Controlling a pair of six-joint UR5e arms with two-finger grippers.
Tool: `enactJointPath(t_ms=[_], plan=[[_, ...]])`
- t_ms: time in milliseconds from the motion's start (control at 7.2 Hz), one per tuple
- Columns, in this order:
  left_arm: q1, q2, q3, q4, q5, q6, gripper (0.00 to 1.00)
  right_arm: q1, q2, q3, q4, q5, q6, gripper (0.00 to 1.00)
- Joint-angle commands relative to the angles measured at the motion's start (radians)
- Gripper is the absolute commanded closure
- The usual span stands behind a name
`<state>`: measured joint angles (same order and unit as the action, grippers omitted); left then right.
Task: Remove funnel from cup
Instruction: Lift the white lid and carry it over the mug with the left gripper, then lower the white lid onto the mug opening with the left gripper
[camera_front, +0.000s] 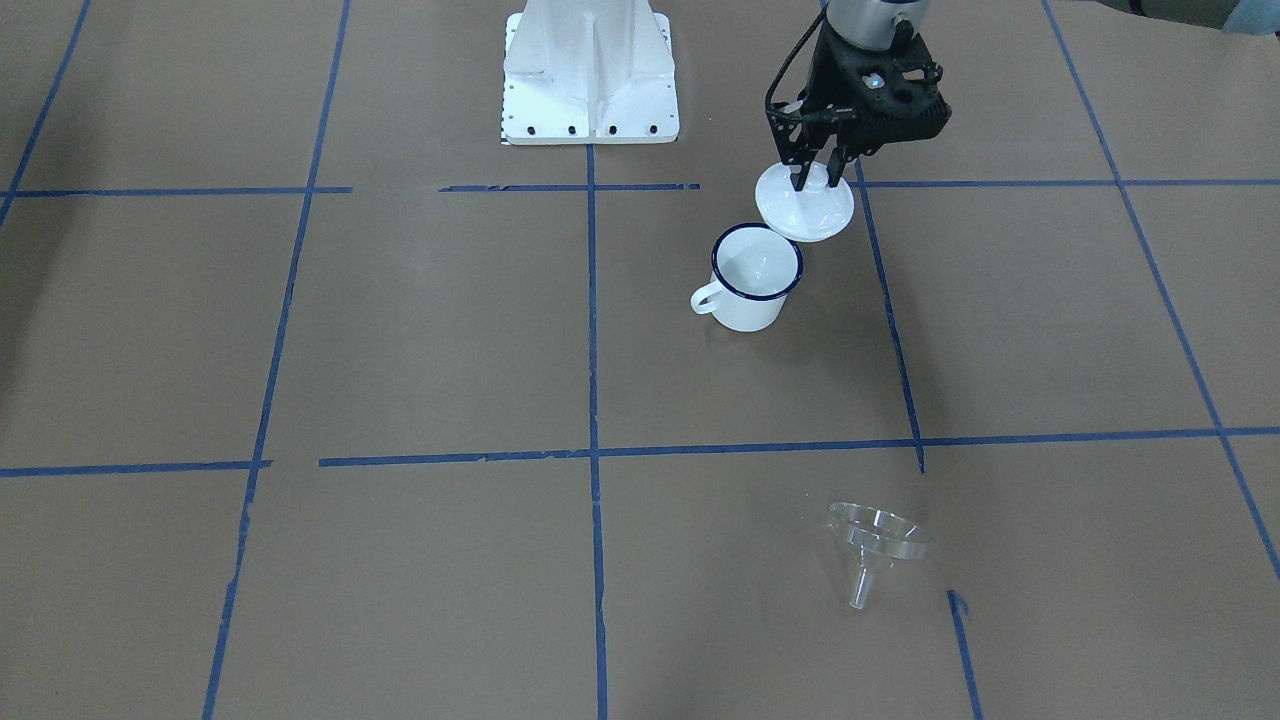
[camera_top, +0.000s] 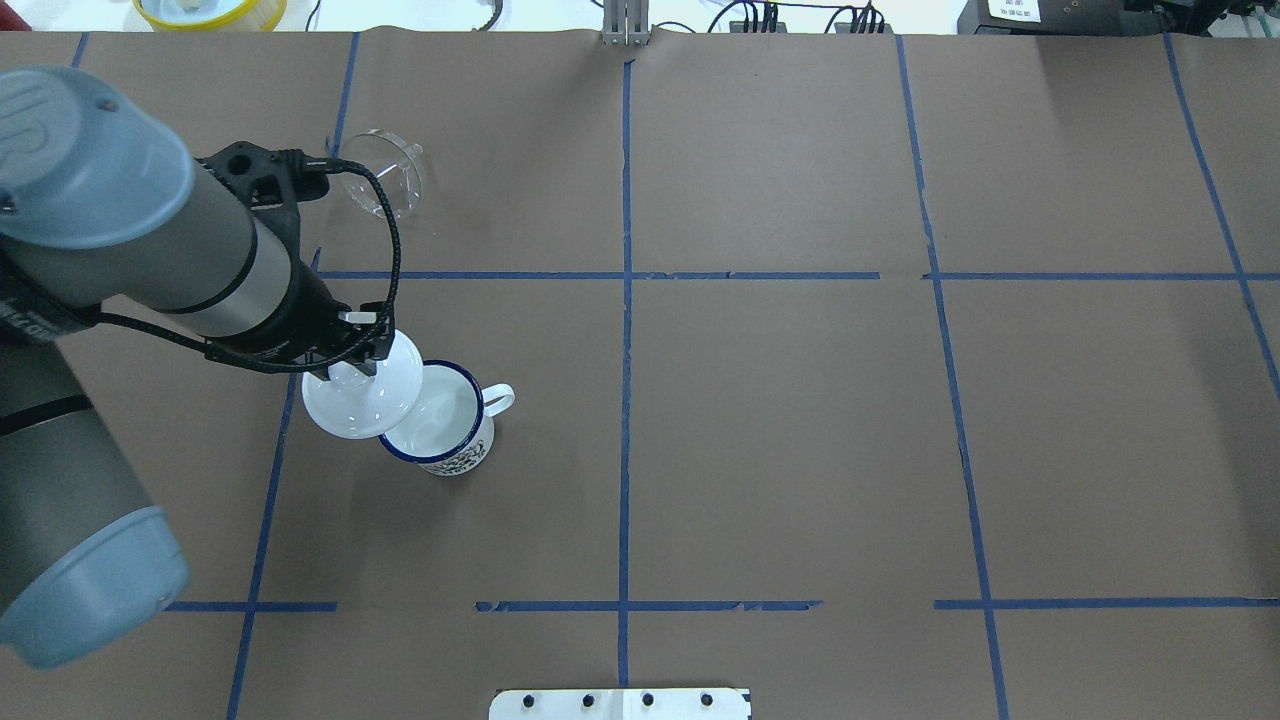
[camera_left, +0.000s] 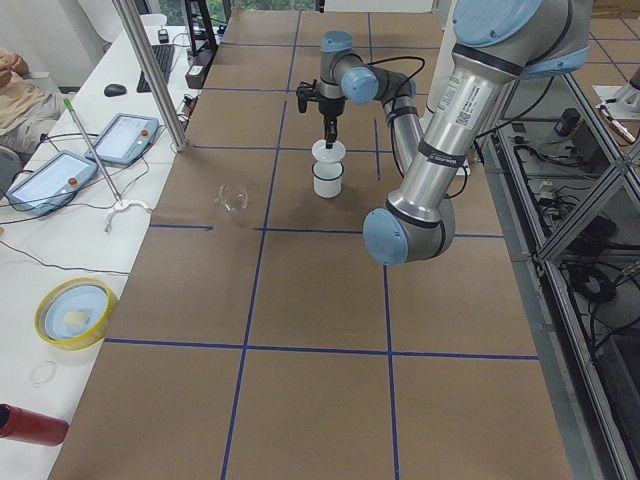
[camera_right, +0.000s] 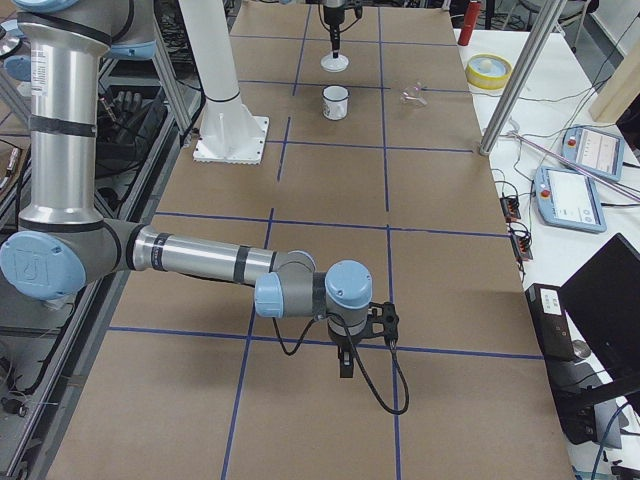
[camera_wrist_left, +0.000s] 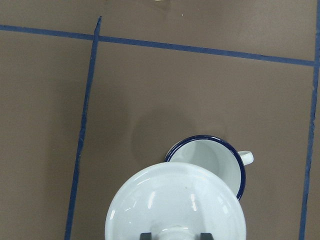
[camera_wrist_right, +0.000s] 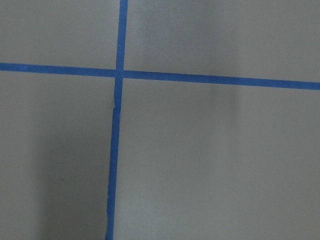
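- Plainly, the left gripper (camera_front: 818, 178) has its two black fingers clamped on the small knob of a white round lid (camera_front: 800, 215), a smooth, glossy, shallow dome.
- The lid hangs level at the left edge of the cup (camera_front: 755, 290), and in the left wrist view it covers part of the rim. I cannot tell whether lid and rim touch.
- The cup is a white enamel mug with a dark blue rim. It stands upright and open, its glossy inside bare, and its small loop handle points right. A dark print shows low on its near wall in the overhead view.
- The funnel (camera_front: 878, 545) is out of the cup. It lies tipped on its side on the table's far left part, well apart from the mug. It is a clear cone with a wide round rim and a short, narrow spout.
- The table (camera_front: 420, 330) is covered in matte brown paper, marked into squares by blue tape lines (camera_front: 592, 330).
- The right gripper (camera_right: 345, 365) points down over the right end of the table, near a tape crossing. I cannot tell whether its fingers are apart or together.
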<state>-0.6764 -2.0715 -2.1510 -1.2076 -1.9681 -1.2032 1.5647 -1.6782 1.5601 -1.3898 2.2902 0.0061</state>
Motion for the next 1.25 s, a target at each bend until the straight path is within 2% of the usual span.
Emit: enactJointPath(t_ms=[0, 278, 1111], plan=[[0.001, -0.015, 0.135, -0.105, 0.000, -0.004, 1.00, 0.000, 0.000, 0.000, 0.000, 0.000, 0.000, 0.00], [0.015, -0.022, 0.161, -0.107, 0.000, -0.007, 1.00, 0.000, 0.000, 0.000, 0.000, 0.000, 0.000, 0.00], [0.064, -0.013, 0.158, -0.112, 0.008, -0.056, 1.00, 0.000, 0.000, 0.000, 0.000, 0.000, 0.000, 0.00]])
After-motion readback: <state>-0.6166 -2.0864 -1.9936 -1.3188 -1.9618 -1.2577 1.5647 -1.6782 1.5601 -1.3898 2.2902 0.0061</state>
